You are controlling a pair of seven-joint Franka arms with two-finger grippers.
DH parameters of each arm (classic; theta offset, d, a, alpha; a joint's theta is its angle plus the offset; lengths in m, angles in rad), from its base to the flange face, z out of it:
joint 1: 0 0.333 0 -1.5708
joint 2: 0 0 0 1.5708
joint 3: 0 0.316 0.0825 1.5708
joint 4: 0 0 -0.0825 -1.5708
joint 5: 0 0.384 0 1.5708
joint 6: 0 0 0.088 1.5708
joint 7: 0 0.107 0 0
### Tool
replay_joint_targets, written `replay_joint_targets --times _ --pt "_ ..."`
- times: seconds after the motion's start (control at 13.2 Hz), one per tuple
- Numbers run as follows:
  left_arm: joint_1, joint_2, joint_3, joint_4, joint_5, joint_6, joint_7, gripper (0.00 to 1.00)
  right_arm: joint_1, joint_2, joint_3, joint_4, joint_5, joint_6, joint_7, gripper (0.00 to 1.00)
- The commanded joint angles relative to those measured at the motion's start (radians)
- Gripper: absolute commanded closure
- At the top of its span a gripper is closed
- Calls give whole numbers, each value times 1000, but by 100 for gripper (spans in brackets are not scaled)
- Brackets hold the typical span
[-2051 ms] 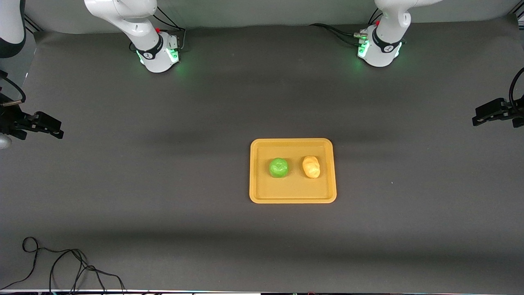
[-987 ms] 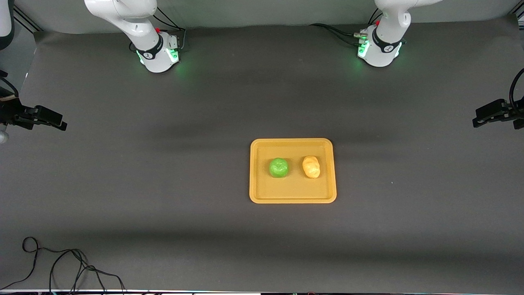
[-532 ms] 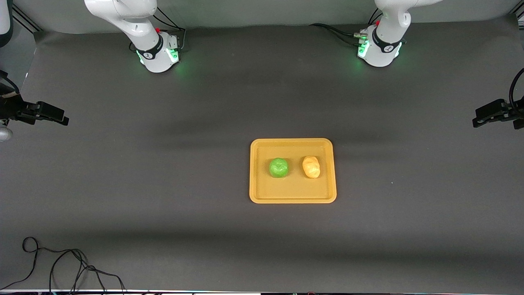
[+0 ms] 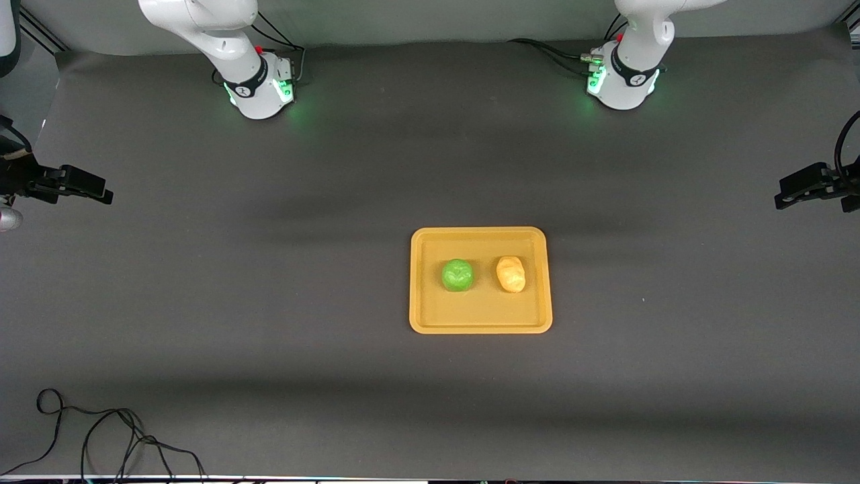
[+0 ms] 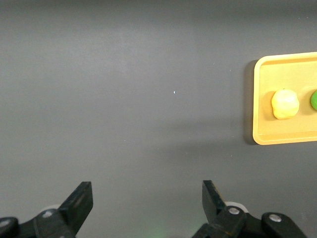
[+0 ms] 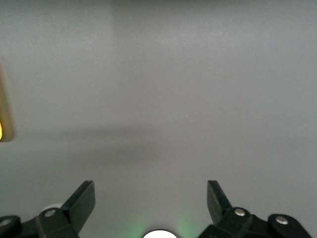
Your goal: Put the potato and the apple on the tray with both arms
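The yellow-orange tray lies mid-table. On it the green apple sits toward the right arm's end and the yellow-tan potato beside it toward the left arm's end. My right gripper hangs open and empty over the right arm's end of the table, well away from the tray. My left gripper hangs open and empty over the left arm's end. The left wrist view shows my open left gripper, the tray, the potato and a sliver of the apple. The right wrist view shows my open right gripper over bare mat.
A dark mat covers the table. A loose black cable lies near the front edge at the right arm's end. The two arm bases glow green along the robots' edge of the table.
My right gripper has shifted slightly toward the robots' side of the table and stays open. My left gripper has barely moved. Apple and potato have not moved.
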Motion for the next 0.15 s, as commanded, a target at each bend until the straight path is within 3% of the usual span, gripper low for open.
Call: replay_joint_targets --times 0.0,0.08 --pt "-5 -5 -1 4 12 6 -12 1 0 1 -5 27 5 -10 -22 0" --pt "-3 -5 -1 4 12 6 -5 0 -1 1 -5 27 5 -10 -22 0"
